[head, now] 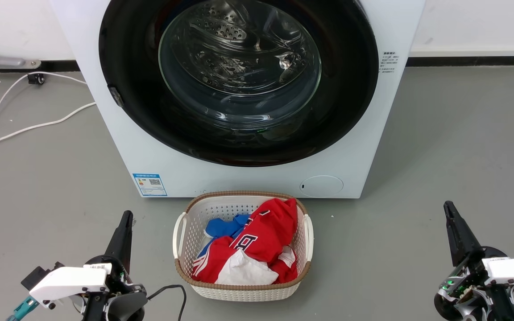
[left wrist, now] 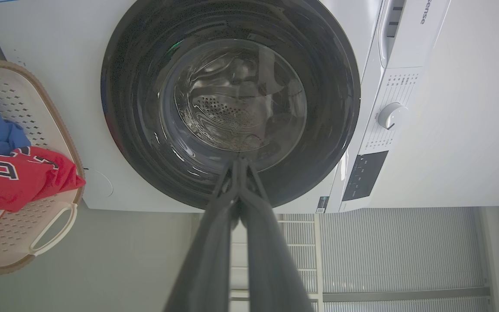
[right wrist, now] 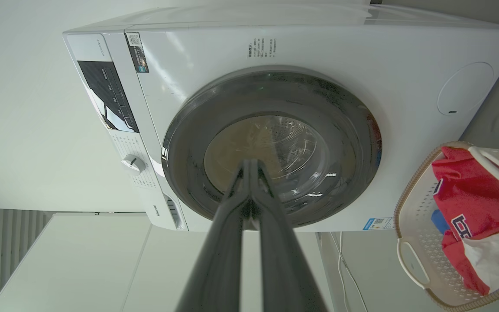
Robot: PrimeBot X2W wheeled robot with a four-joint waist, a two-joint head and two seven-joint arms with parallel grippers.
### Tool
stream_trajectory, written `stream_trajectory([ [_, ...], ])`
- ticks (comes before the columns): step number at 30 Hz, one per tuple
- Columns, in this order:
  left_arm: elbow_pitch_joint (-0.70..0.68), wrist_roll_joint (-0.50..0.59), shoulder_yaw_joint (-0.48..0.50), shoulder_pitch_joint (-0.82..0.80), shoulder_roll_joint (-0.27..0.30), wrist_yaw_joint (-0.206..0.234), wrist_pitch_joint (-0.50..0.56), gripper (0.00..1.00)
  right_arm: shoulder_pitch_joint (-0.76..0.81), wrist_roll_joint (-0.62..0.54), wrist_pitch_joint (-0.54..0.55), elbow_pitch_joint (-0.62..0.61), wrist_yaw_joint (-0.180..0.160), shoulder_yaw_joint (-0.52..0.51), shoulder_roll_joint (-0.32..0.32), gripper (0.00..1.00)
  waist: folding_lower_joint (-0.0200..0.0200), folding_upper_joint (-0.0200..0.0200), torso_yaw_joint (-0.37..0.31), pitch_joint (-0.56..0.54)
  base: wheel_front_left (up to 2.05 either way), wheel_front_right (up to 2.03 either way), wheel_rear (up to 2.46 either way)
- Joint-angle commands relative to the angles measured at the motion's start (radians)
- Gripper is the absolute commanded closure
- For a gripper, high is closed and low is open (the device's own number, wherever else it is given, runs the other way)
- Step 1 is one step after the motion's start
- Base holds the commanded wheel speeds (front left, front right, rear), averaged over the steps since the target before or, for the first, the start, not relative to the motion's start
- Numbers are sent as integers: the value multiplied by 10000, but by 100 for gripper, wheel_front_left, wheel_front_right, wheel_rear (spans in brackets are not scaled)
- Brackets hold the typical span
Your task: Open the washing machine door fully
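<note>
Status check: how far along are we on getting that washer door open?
Done: nothing yet. The washing machine door looks shut, flush with the washing machine front. In hand: nothing. The left gripper and right gripper sit low on either side of the laundry basket, jaws closed, apart from the door. Left: reach the door's edge, catch it and swing it fully open.

Left claw (head: pixel 126 218) and right claw (head: pixel 449 208) sit low at either side, fingers pressed together, pointing forward
</note>
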Motion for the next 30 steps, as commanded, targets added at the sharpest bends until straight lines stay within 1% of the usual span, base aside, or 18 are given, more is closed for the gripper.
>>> stream_trajectory([
  [1,4,32,31,39,-3,-32,7,100,-118,-78,35,10,29,-15,32,100,0,-1,0,0,0,0,0],
  [30,4,53,49,37,-16,-32,23,100,-110,-100,68,11,29,-60,64,100,0,-1,0,0,0,0,0],
])
